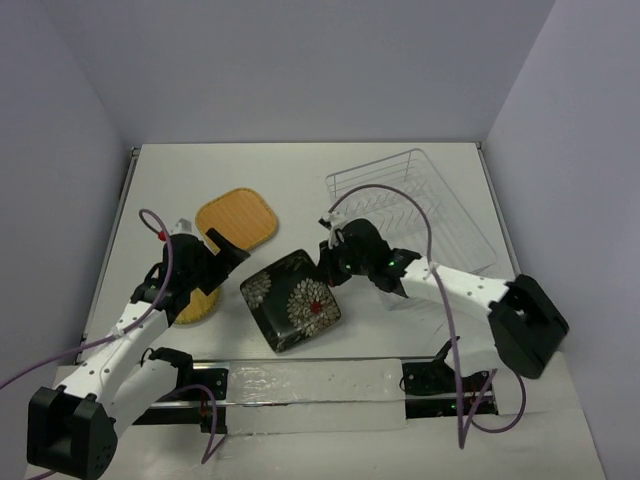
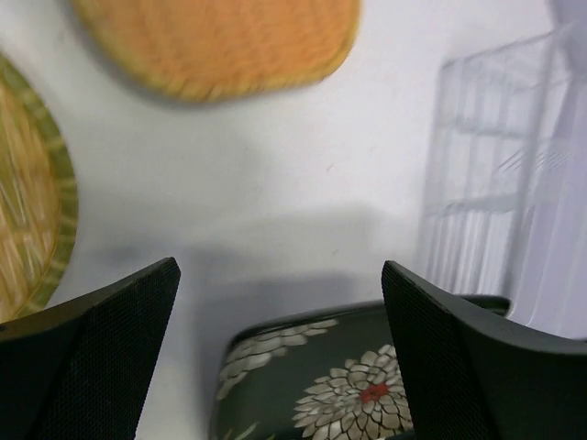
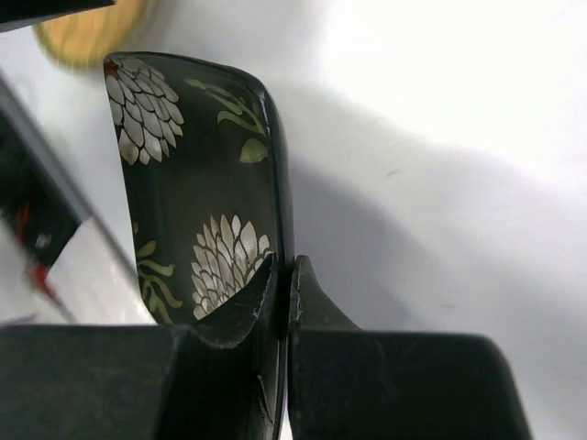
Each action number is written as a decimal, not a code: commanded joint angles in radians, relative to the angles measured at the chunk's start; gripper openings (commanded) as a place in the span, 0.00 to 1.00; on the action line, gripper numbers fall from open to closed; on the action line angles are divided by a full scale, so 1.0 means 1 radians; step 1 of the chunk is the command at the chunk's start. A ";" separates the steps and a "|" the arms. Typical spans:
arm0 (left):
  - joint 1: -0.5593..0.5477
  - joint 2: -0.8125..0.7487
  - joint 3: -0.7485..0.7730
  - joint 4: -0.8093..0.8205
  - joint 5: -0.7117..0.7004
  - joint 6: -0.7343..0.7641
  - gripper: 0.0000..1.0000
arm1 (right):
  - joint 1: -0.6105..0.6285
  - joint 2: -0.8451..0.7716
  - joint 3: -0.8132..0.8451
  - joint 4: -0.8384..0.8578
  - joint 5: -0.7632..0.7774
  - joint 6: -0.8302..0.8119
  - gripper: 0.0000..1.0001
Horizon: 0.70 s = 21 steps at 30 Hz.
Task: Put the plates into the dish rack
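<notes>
The black plate (image 1: 292, 300) — square, glossy, white flowers with red centres — is in the middle of the tabletop (image 1: 400, 165), beside the rack (image 1: 420, 200); the right jaws pinch its rim on the rack side. The left jaws stand spread wide, near the yellow-green plate (image 1: 200, 310).

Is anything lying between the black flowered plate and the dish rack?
Nothing visible does. The right gripper holds the black plate by its rim, and only that arm crosses the gap to the dish rack; the orange plate lies on the plate's other side.
</notes>
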 commanded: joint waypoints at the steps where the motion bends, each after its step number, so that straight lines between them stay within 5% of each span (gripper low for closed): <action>1: -0.006 -0.027 0.133 -0.063 -0.155 0.040 0.99 | -0.012 -0.233 0.104 0.031 0.248 -0.064 0.00; 8: -0.004 0.010 0.234 -0.046 -0.219 0.081 0.99 | -0.084 -0.375 0.323 -0.087 0.568 -0.233 0.00; 14: -0.001 0.093 0.297 -0.036 -0.285 0.125 0.99 | -0.310 -0.352 0.526 -0.176 0.645 -0.415 0.00; 21: 0.066 0.198 0.360 -0.019 -0.281 0.152 0.99 | -0.526 -0.248 0.764 -0.362 0.550 -0.686 0.00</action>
